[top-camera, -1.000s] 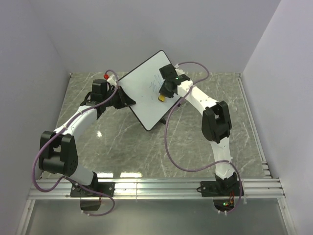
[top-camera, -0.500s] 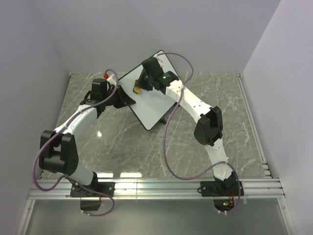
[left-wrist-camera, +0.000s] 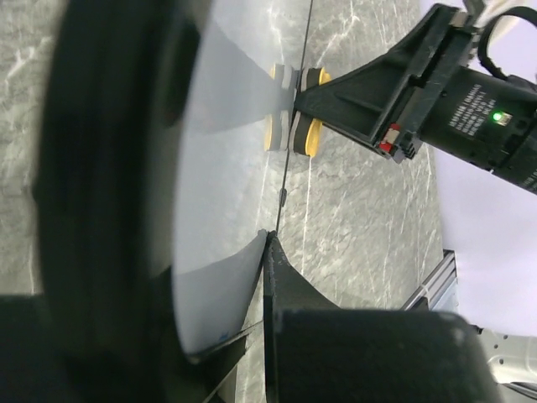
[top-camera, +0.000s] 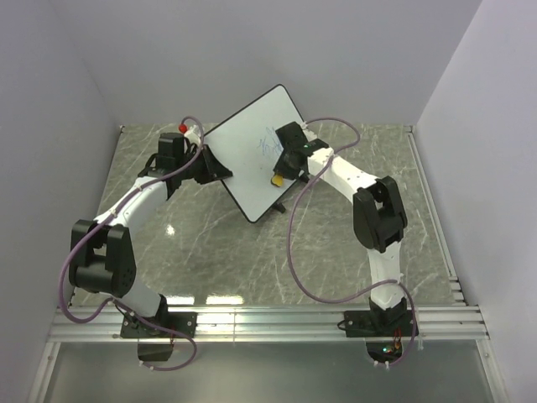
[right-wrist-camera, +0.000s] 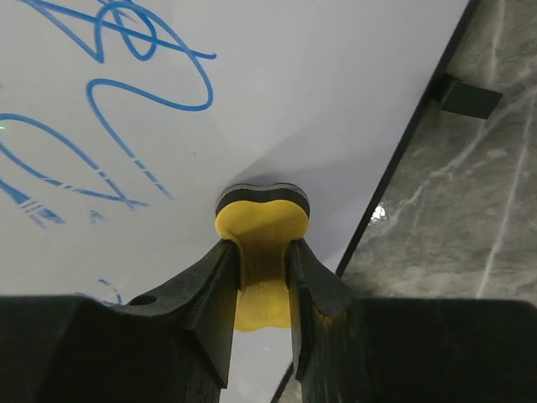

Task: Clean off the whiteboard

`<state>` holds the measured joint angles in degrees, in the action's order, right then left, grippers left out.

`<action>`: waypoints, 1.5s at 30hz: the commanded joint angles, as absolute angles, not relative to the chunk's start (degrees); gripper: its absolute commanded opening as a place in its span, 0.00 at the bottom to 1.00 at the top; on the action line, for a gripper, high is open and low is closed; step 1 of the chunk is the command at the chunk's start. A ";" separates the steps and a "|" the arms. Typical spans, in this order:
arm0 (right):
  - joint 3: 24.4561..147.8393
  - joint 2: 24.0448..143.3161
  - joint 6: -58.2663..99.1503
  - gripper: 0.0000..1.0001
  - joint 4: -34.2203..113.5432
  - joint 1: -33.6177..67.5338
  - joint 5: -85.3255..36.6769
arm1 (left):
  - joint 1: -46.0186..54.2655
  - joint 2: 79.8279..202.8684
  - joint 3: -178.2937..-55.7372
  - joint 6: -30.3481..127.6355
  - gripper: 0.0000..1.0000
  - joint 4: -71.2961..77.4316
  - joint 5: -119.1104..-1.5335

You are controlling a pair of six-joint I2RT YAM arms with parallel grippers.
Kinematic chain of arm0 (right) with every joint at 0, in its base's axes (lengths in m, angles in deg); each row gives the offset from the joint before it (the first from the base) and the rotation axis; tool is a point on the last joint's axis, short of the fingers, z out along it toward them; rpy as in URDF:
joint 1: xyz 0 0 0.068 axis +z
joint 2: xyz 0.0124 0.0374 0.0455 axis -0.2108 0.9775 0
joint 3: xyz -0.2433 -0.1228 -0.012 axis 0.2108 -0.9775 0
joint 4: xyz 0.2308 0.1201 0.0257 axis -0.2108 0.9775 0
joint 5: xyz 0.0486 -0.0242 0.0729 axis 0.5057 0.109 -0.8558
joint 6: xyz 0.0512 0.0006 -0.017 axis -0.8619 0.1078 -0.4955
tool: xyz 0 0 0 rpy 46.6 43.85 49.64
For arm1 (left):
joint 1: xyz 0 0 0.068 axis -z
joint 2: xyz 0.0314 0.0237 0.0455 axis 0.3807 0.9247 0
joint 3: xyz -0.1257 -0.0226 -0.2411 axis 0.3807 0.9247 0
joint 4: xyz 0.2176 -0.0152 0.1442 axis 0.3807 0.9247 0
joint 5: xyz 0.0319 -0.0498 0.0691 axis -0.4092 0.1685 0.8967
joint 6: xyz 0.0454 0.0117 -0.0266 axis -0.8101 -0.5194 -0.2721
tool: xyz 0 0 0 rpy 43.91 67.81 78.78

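Observation:
The whiteboard (top-camera: 247,159) stands tilted on the marble table, with blue scribbles (top-camera: 268,144) on its upper right part. My left gripper (top-camera: 208,164) is shut on the board's left edge; in the left wrist view its jaws (left-wrist-camera: 270,241) pinch the thin rim of the whiteboard (left-wrist-camera: 222,126). My right gripper (top-camera: 284,168) is shut on a yellow eraser (top-camera: 276,179), which presses on the board below the scribbles. In the right wrist view the eraser (right-wrist-camera: 262,220) sits flat against the whiteboard (right-wrist-camera: 319,75) near its black rim, gripper (right-wrist-camera: 262,269) around it, scribbles (right-wrist-camera: 109,101) up left.
A black stand foot (right-wrist-camera: 470,96) juts from the board's rim over the marble table (top-camera: 218,243). Aluminium rails (top-camera: 268,323) run along the near edge by both arm bases. Grey walls close in the left, back and right. Purple cables (top-camera: 294,252) loop off the arms.
My right gripper swept the eraser up and left across the board, then back down to the right, below the scribbles. The left gripper and the board stayed put.

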<state>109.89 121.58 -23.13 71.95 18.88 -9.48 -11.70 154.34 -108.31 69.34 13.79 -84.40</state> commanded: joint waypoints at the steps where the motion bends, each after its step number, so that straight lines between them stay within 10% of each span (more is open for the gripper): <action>1: 113.75 127.31 -22.75 0.00 71.40 22.20 -12.64 | -9.11 154.45 -110.59 63.87 0.00 20.11 -87.66; 14: 141.55 134.96 -26.00 0.00 75.45 27.82 -18.18 | -9.10 155.85 -111.29 64.22 0.00 19.59 -87.83; 32: 116.94 127.67 -25.83 0.00 75.45 20.00 -11.76 | -9.10 155.94 -112.61 64.13 0.00 20.29 -87.92; 45: 145.16 138.92 -33.91 0.00 71.76 20.70 -21.87 | -8.23 156.56 -112.08 61.41 0.00 22.84 -86.78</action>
<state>142.47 135.26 -29.39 76.78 18.05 -16.54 -11.94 156.18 -110.89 67.87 15.30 -85.32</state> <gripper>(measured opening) 0.327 0.156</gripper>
